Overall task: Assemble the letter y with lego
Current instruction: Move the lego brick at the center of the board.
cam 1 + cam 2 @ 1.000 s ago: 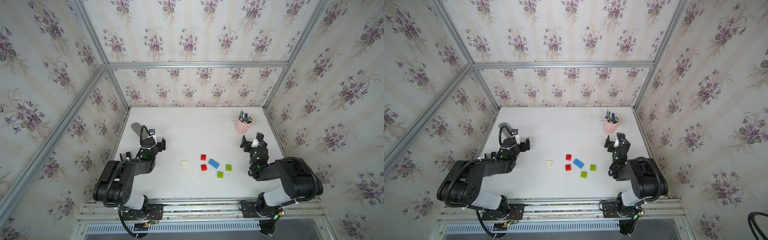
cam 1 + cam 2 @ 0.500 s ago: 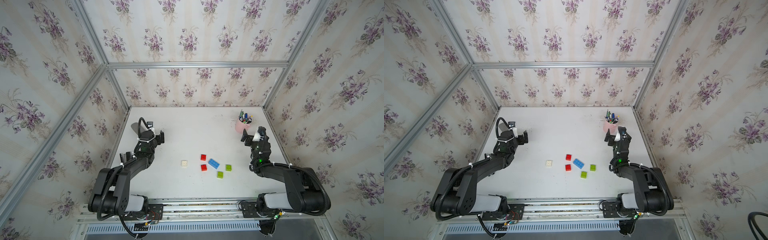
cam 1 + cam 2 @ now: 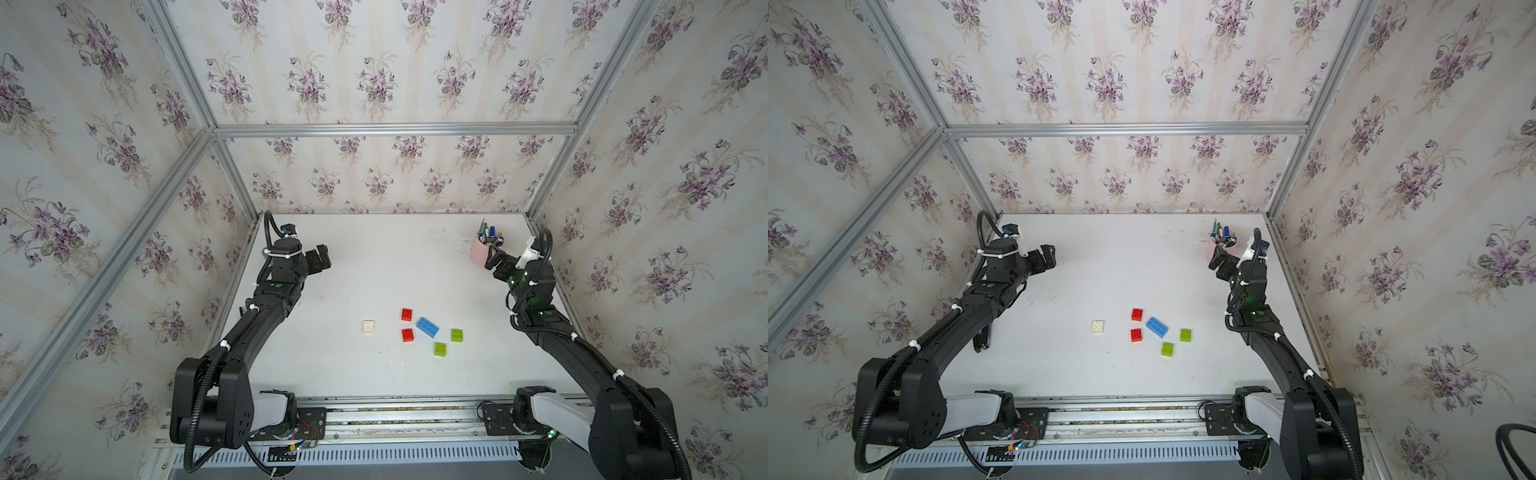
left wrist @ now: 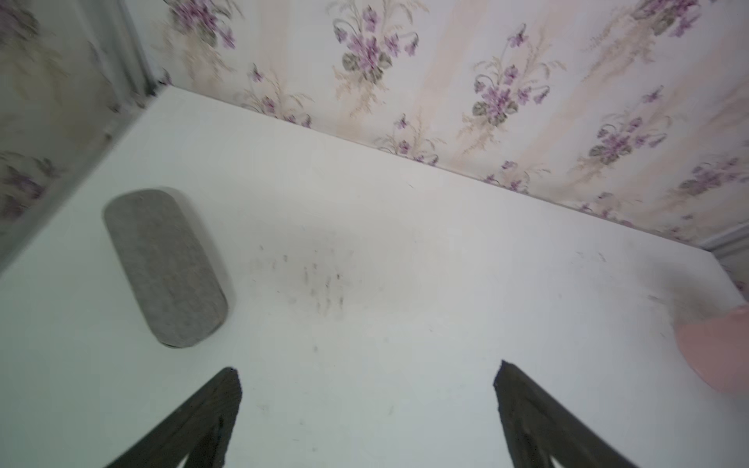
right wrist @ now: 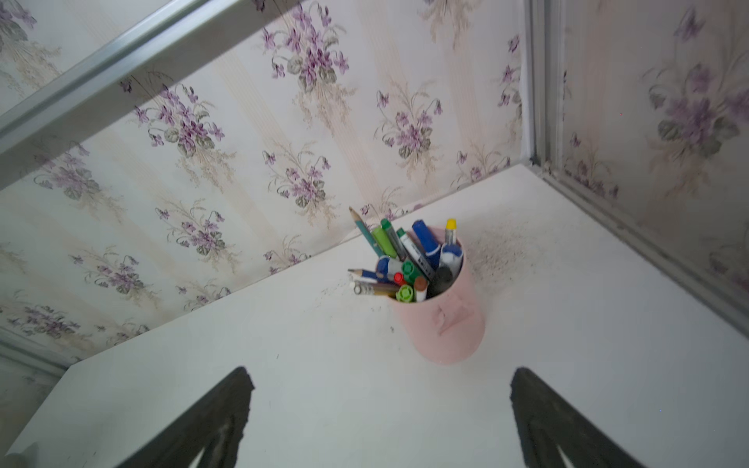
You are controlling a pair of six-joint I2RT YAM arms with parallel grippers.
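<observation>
The lego lies loose near the table's front middle in both top views: a cream-white brick (image 3: 368, 326), two red bricks (image 3: 407, 314) (image 3: 407, 335), a longer blue brick (image 3: 427, 327) and two lime-green bricks (image 3: 456, 335) (image 3: 440, 349). They lie apart, none joined, and no letter y is in view. My left gripper (image 3: 322, 259) hovers open far back on the left, well away from the bricks. My right gripper (image 3: 494, 266) is open at the back right. Neither wrist view shows a brick; the left gripper (image 4: 367, 377) and the right gripper (image 5: 381, 381) have only bare table between their fingers.
A pink pen cup (image 5: 444, 324) full of pens stands just beyond my right gripper, near the back right corner (image 3: 482, 251). A grey oblong case (image 4: 164, 267) lies on the table ahead of the left gripper. Papered walls close in the table's left, back and right.
Both arms have risen, carrying the grippers higher above the table. The right gripper now sits close to the pen cup. The bricks have not moved.
</observation>
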